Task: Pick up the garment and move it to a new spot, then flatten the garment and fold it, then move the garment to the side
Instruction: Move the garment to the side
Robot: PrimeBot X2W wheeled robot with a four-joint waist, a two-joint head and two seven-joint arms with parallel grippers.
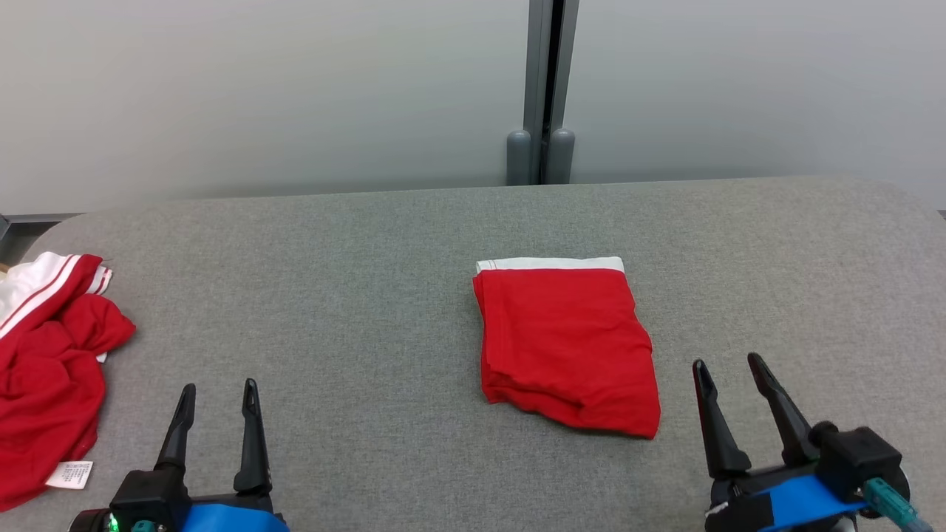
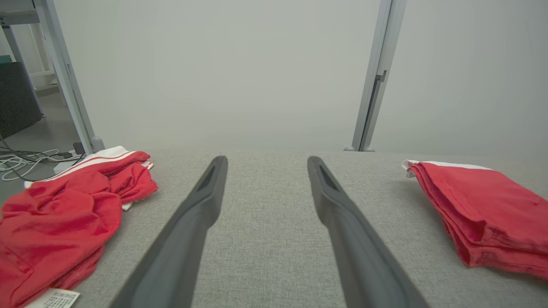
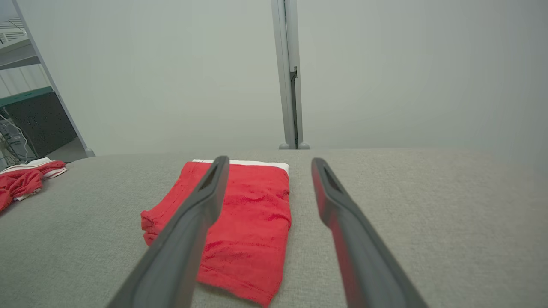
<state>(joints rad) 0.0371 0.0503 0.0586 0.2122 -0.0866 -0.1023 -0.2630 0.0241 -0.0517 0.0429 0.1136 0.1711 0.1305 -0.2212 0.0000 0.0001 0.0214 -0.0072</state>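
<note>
A folded red garment (image 1: 565,347) lies flat on the grey table (image 1: 369,295), a little right of centre, its white band (image 1: 550,264) along the far edge. In the left wrist view the folded garment (image 2: 483,201) shows stacked layers at its near side. A second red garment (image 1: 52,369), crumpled, sits at the table's left edge with white striped trim at its far end and a white label (image 1: 70,473) at its near end; it is well apart from the folded one.

The left gripper (image 1: 219,386) rests at the lower left, fingers spread and holding nothing, between the two garments but touching neither. Its wrist view shows the left gripper (image 2: 266,159) over bare table, the crumpled garment (image 2: 60,222) to its left.

The right gripper (image 1: 726,360) sits at the lower right, near the folded garment's near right corner, jaws wide apart and empty. In its wrist view the right gripper (image 3: 269,159) points toward the wall, with the folded garment (image 3: 252,205) behind its left finger and the crumpled garment (image 3: 21,182) far off at the left.
</note>
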